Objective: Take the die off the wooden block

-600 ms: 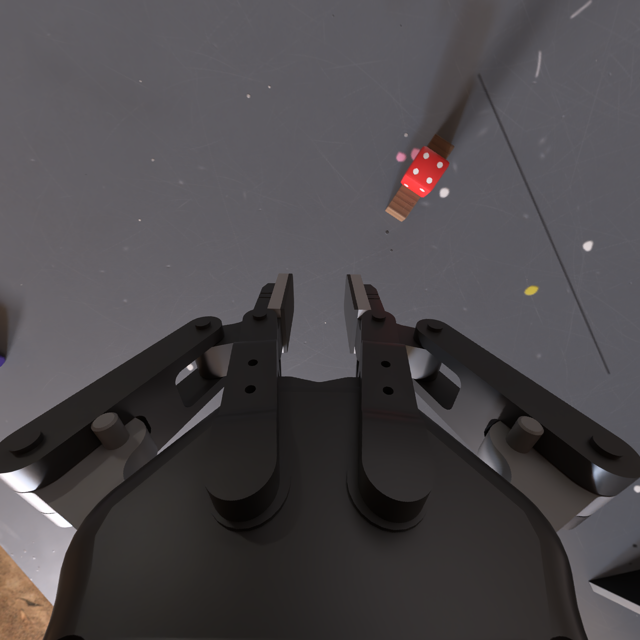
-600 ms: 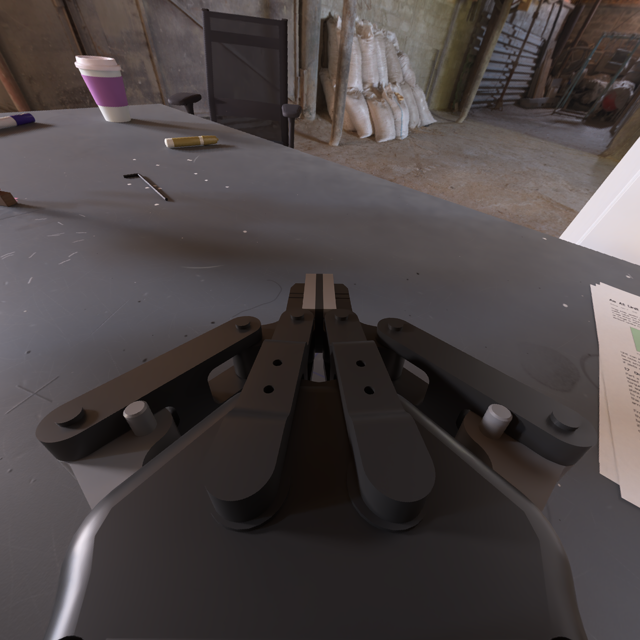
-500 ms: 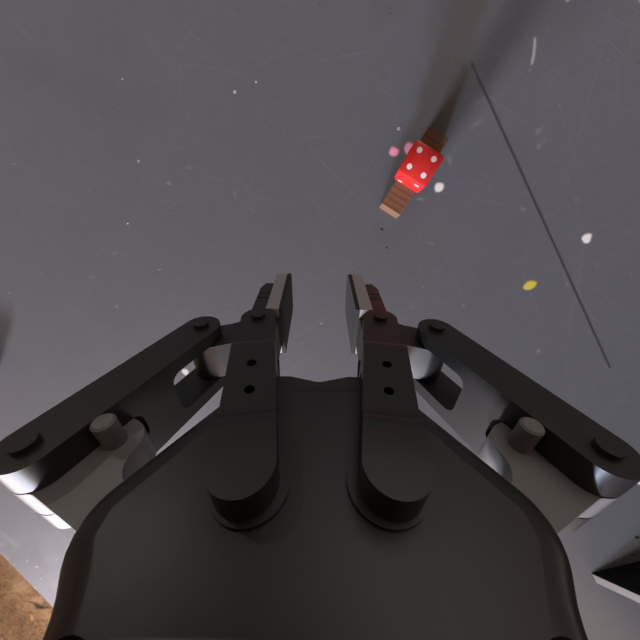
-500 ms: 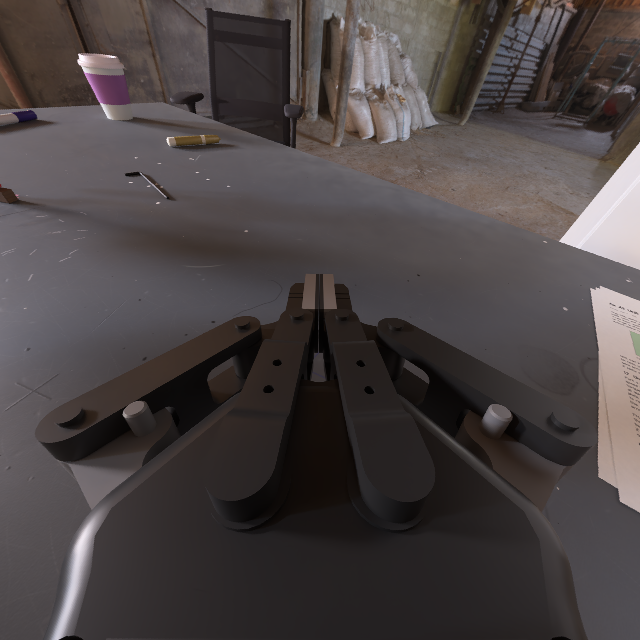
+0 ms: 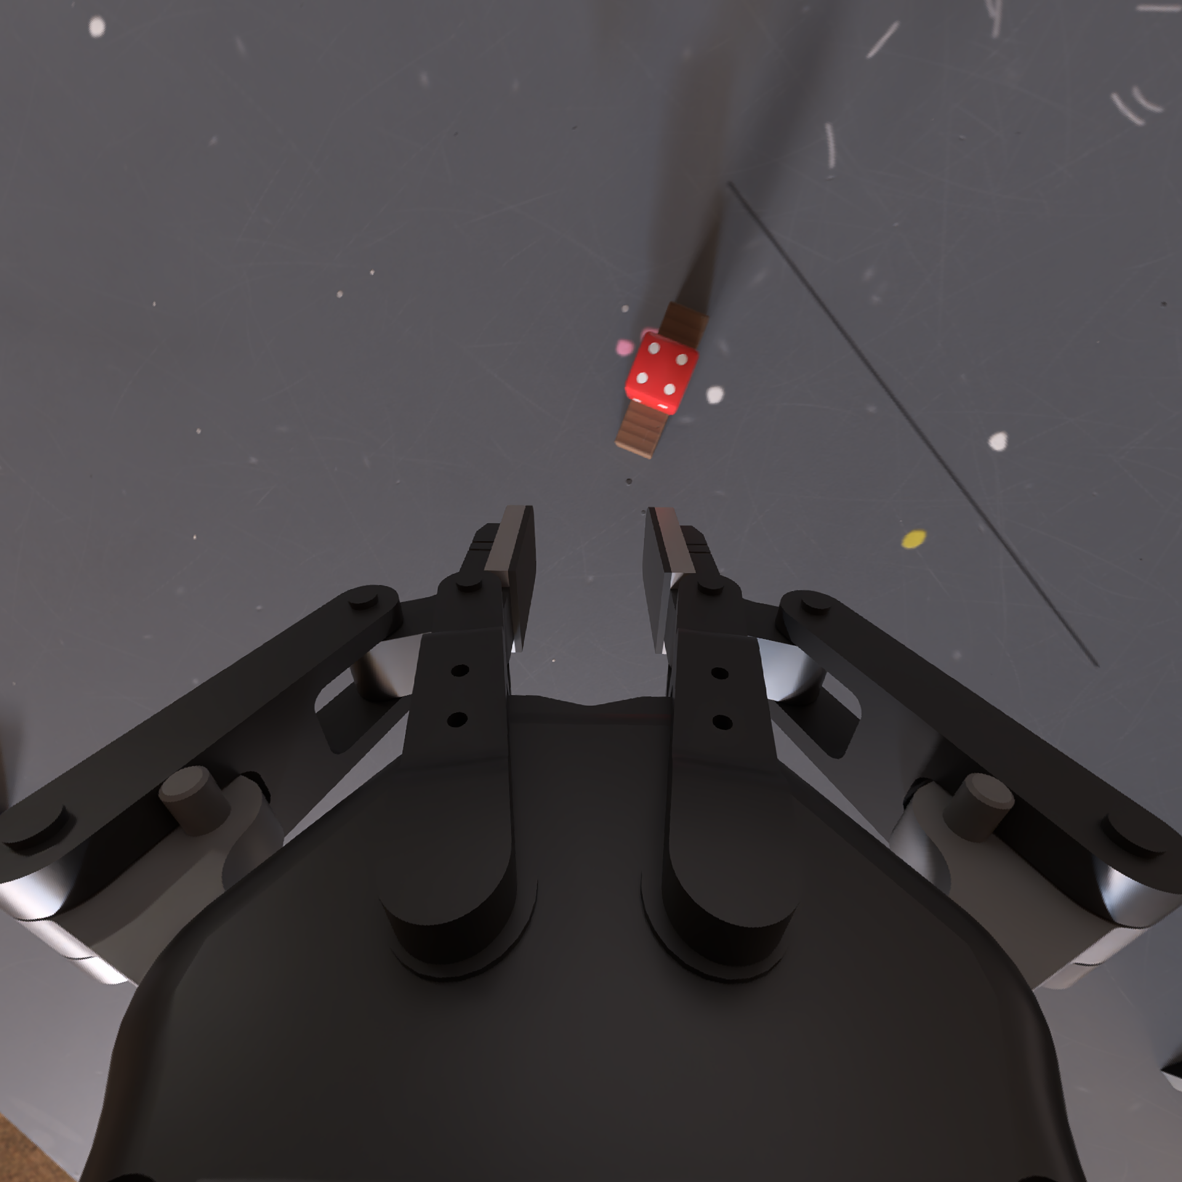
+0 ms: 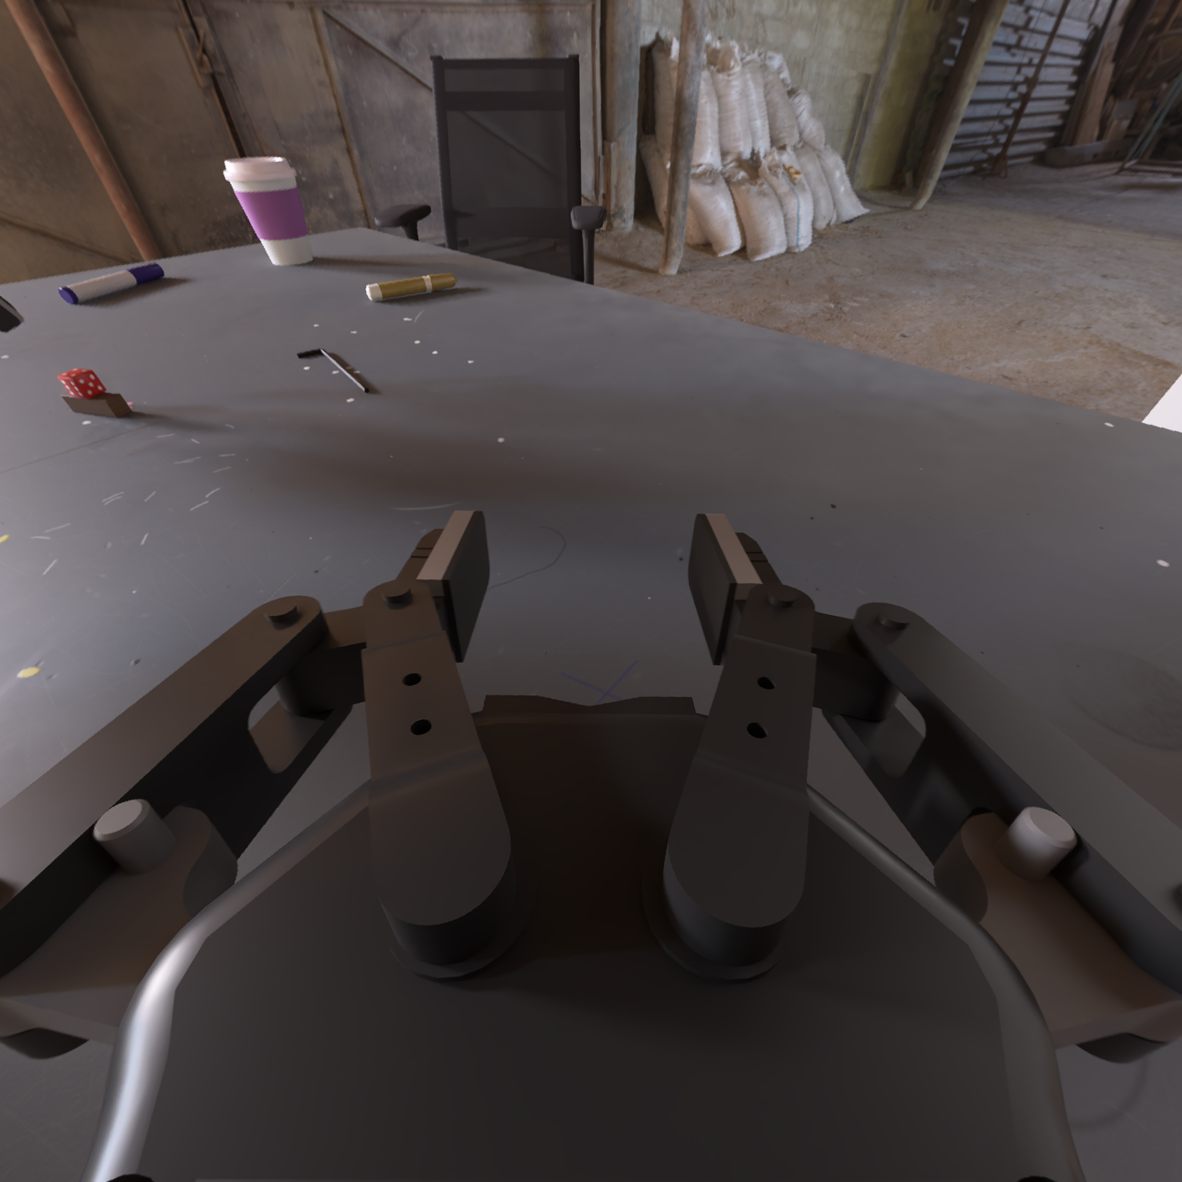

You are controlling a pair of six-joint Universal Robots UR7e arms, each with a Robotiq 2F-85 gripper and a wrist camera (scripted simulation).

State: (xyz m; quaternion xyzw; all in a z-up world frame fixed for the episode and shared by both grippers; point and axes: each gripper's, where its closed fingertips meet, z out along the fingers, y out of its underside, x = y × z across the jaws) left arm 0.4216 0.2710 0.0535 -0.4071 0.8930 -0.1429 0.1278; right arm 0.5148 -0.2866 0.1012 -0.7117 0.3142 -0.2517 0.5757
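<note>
Die (image 5: 661, 369), red with white pips, sits on top of the wooden block (image 5: 639, 432), roughly mid-length; block ends stick out past it on both sides. Four-pip face is up in the left wrist view. Block lies flat on the grey table (image 5: 320, 320), long axis running slightly diagonal, away from the camera.

Left gripper (image 5: 589, 531): fingers parted, nothing between them. It hangs over the table short of the block, die ahead and a bit right of the finger gap. No contact with die or block.

Right gripper (image 6: 589, 543): fingers spread wide, nothing held. Well apart from the die, which shows far off at upper left in the right wrist view (image 6: 82, 382), perched on the block (image 6: 96, 405).

Other stuff on the table, right wrist view:
- paper cup (image 6: 268, 211), purple sleeve, white lid, upright near the far edge
- purple-capped marker (image 6: 112, 283) lying left of the cup
- yellow-and-white marker (image 6: 410, 286) lying right of the cup
- black hex key (image 6: 336, 366) between the markers and the right gripper

Black office chair (image 6: 512, 166) stands behind the far table edge; stacked white sacks (image 6: 748, 173) against the wall beyond. Table surface is scratched, with white, pink and yellow flecks around the block.
</note>
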